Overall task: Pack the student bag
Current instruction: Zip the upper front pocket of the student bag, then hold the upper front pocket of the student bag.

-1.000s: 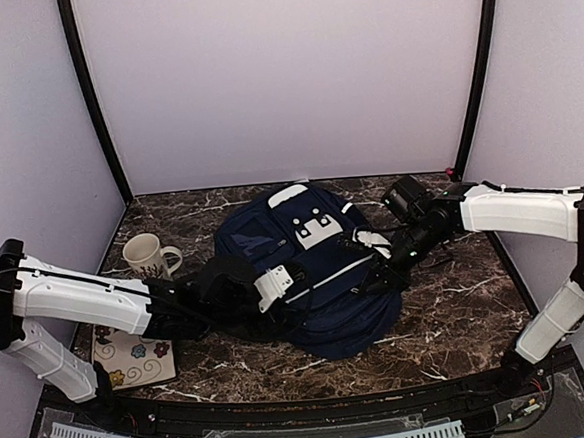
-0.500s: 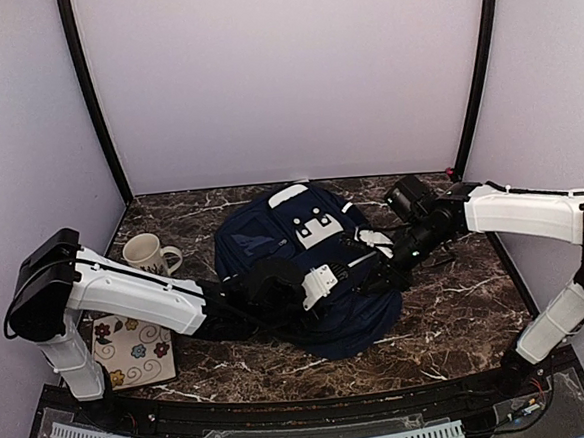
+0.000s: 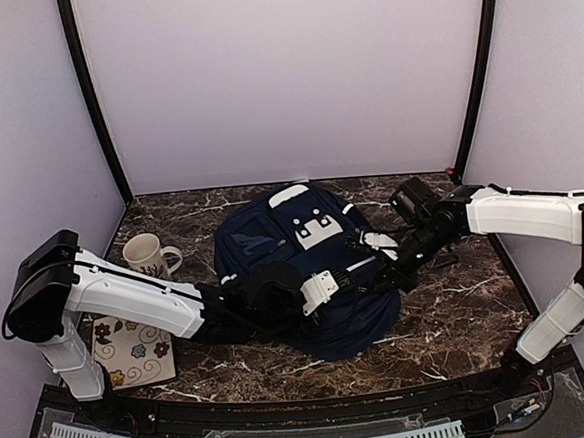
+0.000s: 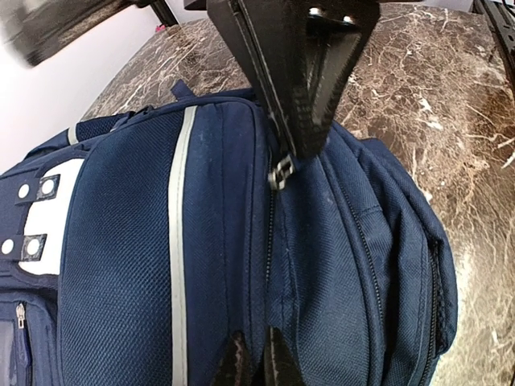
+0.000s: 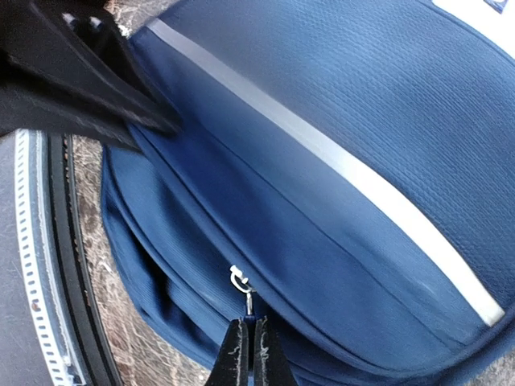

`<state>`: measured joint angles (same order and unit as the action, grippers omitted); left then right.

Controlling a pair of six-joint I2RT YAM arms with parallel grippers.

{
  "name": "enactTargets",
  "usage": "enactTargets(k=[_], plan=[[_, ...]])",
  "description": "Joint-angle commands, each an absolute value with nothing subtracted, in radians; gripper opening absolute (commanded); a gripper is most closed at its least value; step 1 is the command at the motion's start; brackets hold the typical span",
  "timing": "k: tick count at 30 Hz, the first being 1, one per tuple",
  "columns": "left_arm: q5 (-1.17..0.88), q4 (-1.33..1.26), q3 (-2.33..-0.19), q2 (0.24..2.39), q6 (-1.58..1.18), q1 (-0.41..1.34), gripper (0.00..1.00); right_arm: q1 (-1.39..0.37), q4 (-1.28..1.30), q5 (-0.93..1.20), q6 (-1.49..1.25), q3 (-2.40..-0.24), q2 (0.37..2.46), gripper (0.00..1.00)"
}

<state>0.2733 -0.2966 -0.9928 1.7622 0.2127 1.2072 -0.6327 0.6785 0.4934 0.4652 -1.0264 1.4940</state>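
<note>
Mid-bench [image 3: 459,318] lies the bag [image 3: 291,234], front up, its top toward the frame's lower edge. Right gripper [image 5: 246,354] is pinched closed on the zip pull [image 5: 239,280] on the bag's right flank. Left gripper [image 4: 256,362], all but closed, nips the same seam, so the zip line probably runs straight from right gripper toward left.

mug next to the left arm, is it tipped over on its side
No, the mug stands upright, with its open rim facing up and its handle sticking out to the side.
</note>
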Motion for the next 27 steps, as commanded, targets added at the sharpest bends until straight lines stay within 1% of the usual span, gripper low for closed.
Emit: enactTargets(k=[1,6,8,11,14,15,16,18,20,21,23,27], plan=[[0.29,-0.255,-0.933,1.651,0.194,1.197,0.0,-0.561,0.712,0.445,0.519,-1.004,1.473,0.0],[0.267,-0.168,-0.892,1.594,0.184,1.197,0.0,-0.499,0.698,0.406,0.539,-0.991,1.473,0.0],[0.291,-0.12,-0.873,1.565,0.184,1.196,0.0,-0.497,0.701,0.419,0.536,-0.997,1.468,0.0],[0.369,-0.08,-0.824,1.507,0.196,1.194,0.0,-0.519,0.698,0.477,0.508,-1.007,1.452,0.0],[0.386,-0.039,-0.798,1.462,0.2,1.171,0.0,-0.591,0.697,0.504,0.484,-1.021,1.452,0.0],[0.387,-0.022,-0.799,1.453,0.201,1.165,0.04,-0.617,0.697,0.519,0.478,-1.028,1.457,0.0],[0.39,-0.003,-0.805,1.445,0.202,1.16,0.12,-0.653,0.699,0.532,0.469,-1.039,1.466,0.0],[0.384,0.031,-0.826,1.436,0.202,1.16,0.35,-0.698,0.703,0.548,0.453,-1.069,1.488,0.0],[0.324,0.031,-0.843,1.429,0.218,1.161,0.45,-0.733,0.71,0.552,0.447,-1.099,1.508,0.0],[0.279,0.024,-0.852,1.429,0.222,1.162,0.49,-0.743,0.71,0.55,0.446,-1.109,1.515,0.0],[0.208,0.0,-0.872,1.446,0.222,1.169,0.52,-0.75,0.711,0.553,0.445,-1.118,1.523,0.0],[0.174,-0.053,-0.946,1.542,0.222,1.187,0.52,-0.75,0.709,0.55,0.444,-1.105,1.516,0.0]])
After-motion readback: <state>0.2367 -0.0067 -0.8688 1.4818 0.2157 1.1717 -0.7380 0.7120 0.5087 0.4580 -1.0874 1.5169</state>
